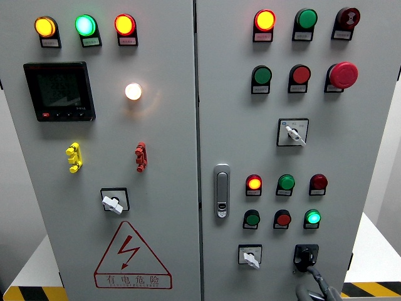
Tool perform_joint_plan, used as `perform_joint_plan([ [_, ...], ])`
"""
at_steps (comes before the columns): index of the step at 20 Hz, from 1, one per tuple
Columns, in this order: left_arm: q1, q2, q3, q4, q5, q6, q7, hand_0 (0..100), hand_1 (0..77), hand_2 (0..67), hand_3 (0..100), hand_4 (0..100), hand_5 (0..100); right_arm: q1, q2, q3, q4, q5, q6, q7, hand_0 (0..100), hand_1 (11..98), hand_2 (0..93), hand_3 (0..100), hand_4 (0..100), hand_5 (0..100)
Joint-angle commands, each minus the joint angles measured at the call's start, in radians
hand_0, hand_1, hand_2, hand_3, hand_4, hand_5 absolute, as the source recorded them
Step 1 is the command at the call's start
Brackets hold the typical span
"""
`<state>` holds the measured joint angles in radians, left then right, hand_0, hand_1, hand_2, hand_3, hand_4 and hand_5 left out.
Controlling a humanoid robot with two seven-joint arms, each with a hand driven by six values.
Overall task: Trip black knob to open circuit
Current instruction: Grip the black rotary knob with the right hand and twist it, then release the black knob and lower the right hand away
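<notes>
The black knob (306, 256) sits on a black square plate at the lower right of the right cabinet door (369, 157), with its handle pointing roughly downward. My right hand (315, 283) comes up from the bottom edge just below it. Its grey tip reaches the knob's lower end and seems to touch it. Most of the hand is cut off by the frame edge. My left hand does not show.
A white selector switch (250, 256) sits left of the knob, with rows of lit and unlit lamps and buttons above. A red mushroom stop button (343, 74) is at the upper right. The door handle (222, 190) is at the centre seam. Yellow-black floor tape (369, 288) lies to the right.
</notes>
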<state>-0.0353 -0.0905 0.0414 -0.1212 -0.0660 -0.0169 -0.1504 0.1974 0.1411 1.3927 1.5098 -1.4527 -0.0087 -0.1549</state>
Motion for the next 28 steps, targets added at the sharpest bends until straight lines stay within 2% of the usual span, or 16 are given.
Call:
perform_joint_plan([
  [1, 0.000, 0.000, 0.000, 0.000, 0.000, 0.000, 0.000, 0, 3.3, 12.8, 21, 7, 2, -0.003, 0.0000, 0.002, -0.002, 0.000, 0.000, 0.002, 84, 50.3, 6.4, 91, 89, 100],
  [9, 0.000, 0.000, 0.000, 0.000, 0.000, 0.000, 0.000, 0, 3.3, 12.7, 21, 7, 2, -0.009, 0.0016, 0.005, -0.002, 0.000, -0.010, 0.002, 84, 49.7, 6.5, 91, 89, 100],
  [10, 0.000, 0.000, 0.000, 0.000, 0.000, 0.000, 0.000, 0, 3.2, 12.7, 21, 7, 2, -0.010, 0.0046, 0.005, -0.002, 0.000, -0.010, 0.000, 84, 49.7, 6.5, 91, 89, 100],
  [14, 0.000, 0.000, 0.000, 0.000, 0.000, 0.000, 0.000, 0, 3.3, 12.7, 21, 7, 2, -0.013, 0.0061, 0.012, -0.002, 0.000, -0.010, 0.002, 84, 49.7, 6.5, 91, 89, 100],
  [28, 0.000, 0.000, 0.000, 0.000, 0.000, 0.000, 0.000, 0, 3.2, 12.8, 21, 7, 2, -0.021, 0.0046, 0.046, -0.002, 0.000, -0.010, 0.002, 84, 49.8, 6.6, 91, 89, 100],
])
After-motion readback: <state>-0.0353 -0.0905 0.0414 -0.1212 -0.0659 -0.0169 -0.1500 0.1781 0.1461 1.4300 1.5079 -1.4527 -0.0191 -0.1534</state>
